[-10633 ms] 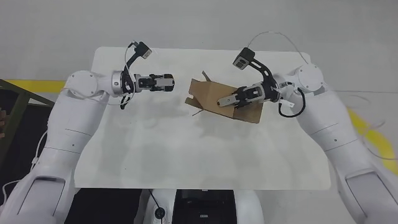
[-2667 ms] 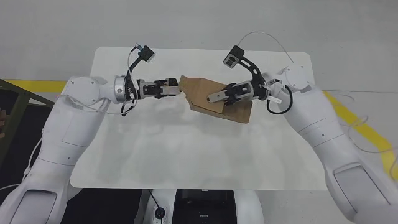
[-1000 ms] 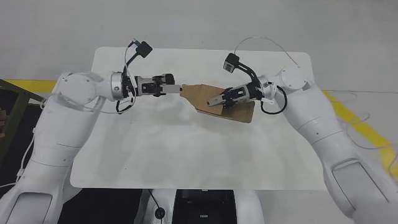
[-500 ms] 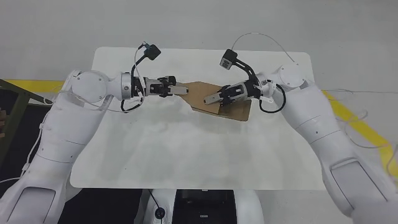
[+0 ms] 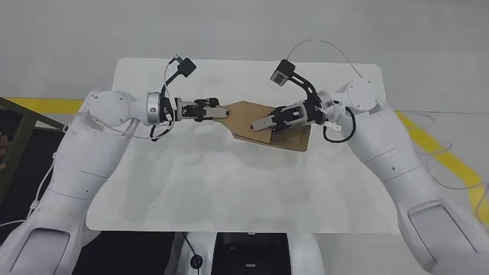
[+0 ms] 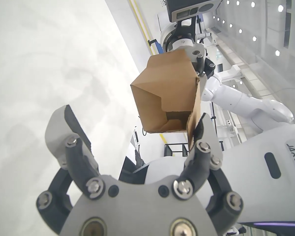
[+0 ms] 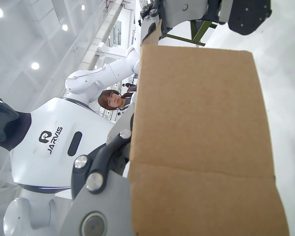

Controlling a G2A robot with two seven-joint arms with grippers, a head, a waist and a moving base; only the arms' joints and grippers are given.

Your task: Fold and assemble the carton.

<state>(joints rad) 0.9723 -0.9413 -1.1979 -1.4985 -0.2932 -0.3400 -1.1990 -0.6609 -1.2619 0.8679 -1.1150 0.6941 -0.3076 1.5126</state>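
While the right gripper (image 5: 261, 124) clamps the carton (image 5: 243, 113) from 3 o'clock, the carton is over the table (image 5: 229, 198), just toward 12 o'clock of its centre. At the carton's 9 o'clock end the left gripper (image 5: 221, 111) stands spread, one finger (image 6: 199, 133) touching a flap edge.

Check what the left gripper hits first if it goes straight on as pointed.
The carton, directly ahead of the left gripper, open end facing it. One flap edge seems to touch one of its fingers; depth unclear.
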